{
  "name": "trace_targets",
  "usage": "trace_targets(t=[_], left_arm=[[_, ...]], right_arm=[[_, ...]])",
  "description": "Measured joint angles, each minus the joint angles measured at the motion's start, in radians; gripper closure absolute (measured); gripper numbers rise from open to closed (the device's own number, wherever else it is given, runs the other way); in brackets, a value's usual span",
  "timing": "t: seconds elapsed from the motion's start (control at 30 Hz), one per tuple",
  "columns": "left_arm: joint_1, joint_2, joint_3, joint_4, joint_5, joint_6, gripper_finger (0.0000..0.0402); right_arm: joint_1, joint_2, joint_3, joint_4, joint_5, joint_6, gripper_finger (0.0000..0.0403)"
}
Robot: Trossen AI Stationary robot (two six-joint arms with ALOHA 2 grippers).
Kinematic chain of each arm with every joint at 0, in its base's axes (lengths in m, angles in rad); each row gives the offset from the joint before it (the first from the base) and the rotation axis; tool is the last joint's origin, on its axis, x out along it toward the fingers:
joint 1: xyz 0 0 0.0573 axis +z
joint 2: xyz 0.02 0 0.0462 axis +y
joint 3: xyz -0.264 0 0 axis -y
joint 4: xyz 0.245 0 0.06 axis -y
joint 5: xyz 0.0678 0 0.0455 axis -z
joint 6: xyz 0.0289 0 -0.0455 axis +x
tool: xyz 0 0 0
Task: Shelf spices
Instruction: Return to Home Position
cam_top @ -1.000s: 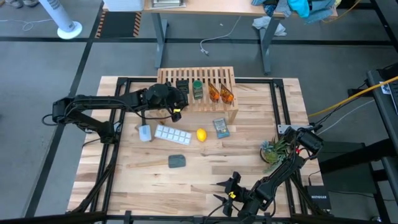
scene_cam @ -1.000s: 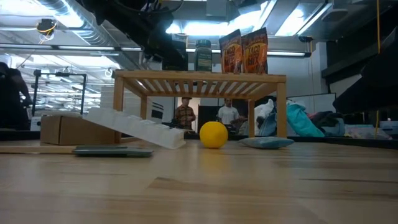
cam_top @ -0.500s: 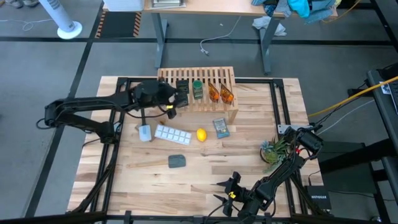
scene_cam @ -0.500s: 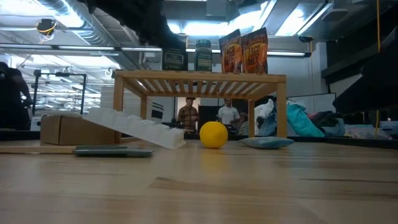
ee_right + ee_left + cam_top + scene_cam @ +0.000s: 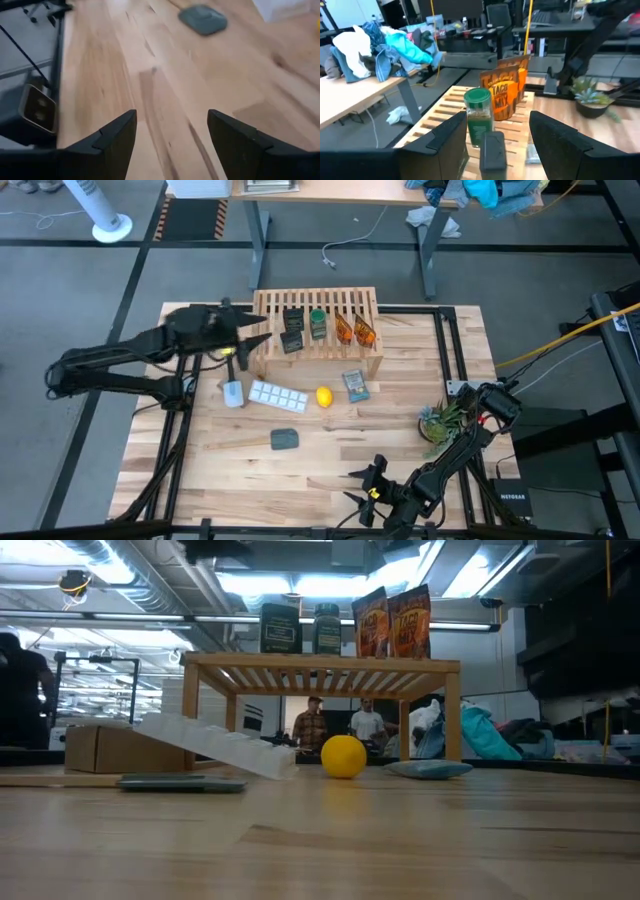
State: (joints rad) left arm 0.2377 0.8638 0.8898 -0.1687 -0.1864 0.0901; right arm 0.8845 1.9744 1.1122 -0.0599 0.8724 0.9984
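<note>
The shelf [image 5: 330, 340], a light wooden slatted rack, stands at the table's far edge. The spices stand on its top: two dark boxes [image 5: 293, 317] [image 5: 291, 342], a green-lidded jar [image 5: 318, 323] and two orange packets [image 5: 355, 331]. The low view shows a box [image 5: 281, 630], the jar [image 5: 327, 628] and the packets [image 5: 391, 620] upright there. My left gripper [image 5: 258, 340] hovers open just left of the shelf, with nothing between its fingers. It looks at the nearest box [image 5: 492, 150] and the jar [image 5: 480, 117]. My right gripper [image 5: 352, 488] waits open near the table's front edge.
In front of the shelf lie a white segmented tray [image 5: 277, 394], a yellow ball [image 5: 323, 396], a blue-grey flat packet [image 5: 355, 385], a small pale object [image 5: 233, 393] and a dark grey pad [image 5: 285, 439]. A potted plant [image 5: 440, 420] stands at the right edge.
My left gripper has drawn back from over the shelf toward the table's left edge and risen, its fingers staying apart. The dark box it was hiding now stands in plain sight on the shelf top. The spices have kept still.
</note>
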Motion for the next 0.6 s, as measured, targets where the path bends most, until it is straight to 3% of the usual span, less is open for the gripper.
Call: trace_targets(t=[0.17, 0.37, 0.5, 0.6], left_arm=[[-0.03, -0.142, 0.0, -0.154, 0.0, -0.037, 0.0192], [-0.071, -0.304, 0.0, -0.455, -0.001, -0.129, 0.0192], [-0.101, -0.391, -0.003, -0.677, 0.0, -0.221, 0.0192], [-0.121, -0.467, -0.057, -0.723, 0.0, -0.265, 0.0192]], right_arm=[[0.0, -0.095, 0.002, 0.004, -0.019, -0.135, 0.0152], [0.034, -0.249, 0.003, 0.004, -0.014, -0.422, 0.0152], [0.105, -0.352, 0.003, 0.002, 0.086, -0.541, 0.0152], [0.182, -0.412, 0.004, -0.028, 0.225, -0.612, 0.0152]])
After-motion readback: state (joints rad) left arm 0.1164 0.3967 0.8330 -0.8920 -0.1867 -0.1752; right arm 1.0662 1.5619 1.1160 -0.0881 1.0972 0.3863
